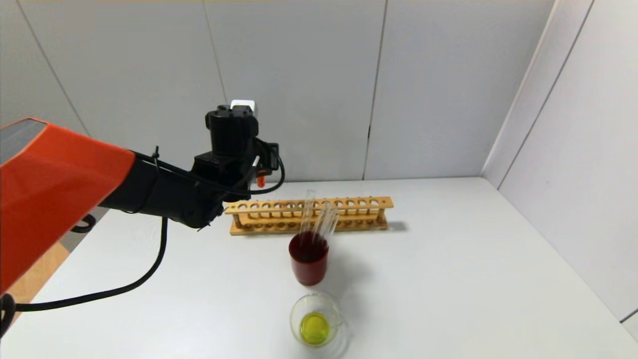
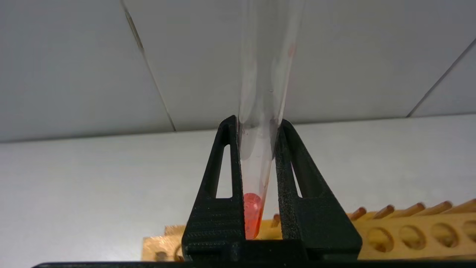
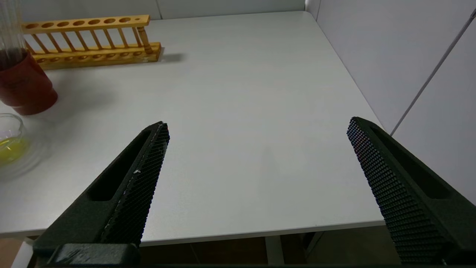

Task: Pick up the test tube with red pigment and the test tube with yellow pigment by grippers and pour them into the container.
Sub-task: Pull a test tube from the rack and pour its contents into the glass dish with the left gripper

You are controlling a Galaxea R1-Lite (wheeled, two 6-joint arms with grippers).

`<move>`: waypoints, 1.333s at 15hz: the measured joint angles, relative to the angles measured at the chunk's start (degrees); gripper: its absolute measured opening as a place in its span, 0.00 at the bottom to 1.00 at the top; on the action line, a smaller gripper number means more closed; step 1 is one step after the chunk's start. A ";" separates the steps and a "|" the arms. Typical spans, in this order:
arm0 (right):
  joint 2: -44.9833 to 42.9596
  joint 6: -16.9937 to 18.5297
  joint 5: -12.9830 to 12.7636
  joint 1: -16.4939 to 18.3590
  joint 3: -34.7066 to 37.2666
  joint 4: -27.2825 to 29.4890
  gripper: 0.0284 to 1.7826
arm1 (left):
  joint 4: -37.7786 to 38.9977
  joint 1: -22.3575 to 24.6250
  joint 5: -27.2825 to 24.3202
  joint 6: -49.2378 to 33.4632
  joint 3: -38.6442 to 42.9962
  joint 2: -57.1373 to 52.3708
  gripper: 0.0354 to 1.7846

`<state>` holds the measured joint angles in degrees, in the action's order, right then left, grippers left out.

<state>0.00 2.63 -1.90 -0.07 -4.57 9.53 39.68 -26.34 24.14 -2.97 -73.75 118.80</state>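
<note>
The left gripper (image 2: 256, 130) was clenched on the red tube (image 2: 260, 149), raised above the rack (image 1: 309, 215). Yellow already lay in the beaker (image 1: 317, 321). Next: carry over, tip gently.

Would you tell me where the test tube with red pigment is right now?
The test tube with red pigment is clamped in the left gripper, raised above the left end of the wooden rack in the head view.
</note>
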 joint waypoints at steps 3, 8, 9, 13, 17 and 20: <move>0.00 0.00 -0.02 0.00 0.00 0.00 0.98 | -5.23 -0.33 1.55 2.23 -0.52 -5.27 0.15; 0.00 0.00 0.00 0.00 0.00 -0.02 0.98 | -14.93 -5.29 3.15 9.41 5.32 -18.64 0.15; 0.00 0.00 -0.02 0.00 0.00 0.00 0.98 | -16.47 -7.67 3.95 10.93 8.20 -21.80 0.15; 0.00 0.00 -0.02 0.00 0.00 0.05 0.98 | -18.32 -19.63 12.41 18.41 22.93 -32.70 0.15; 0.00 0.00 -0.02 0.00 0.00 0.02 0.98 | -18.43 -25.16 17.40 22.19 32.68 -38.25 0.15; 0.00 0.00 0.00 0.00 0.00 0.02 0.98 | -18.46 -26.77 17.15 26.23 38.69 -38.92 0.15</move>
<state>0.00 2.63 -1.90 -0.07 -4.57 9.56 21.22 -53.11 41.29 23.26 -35.06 79.87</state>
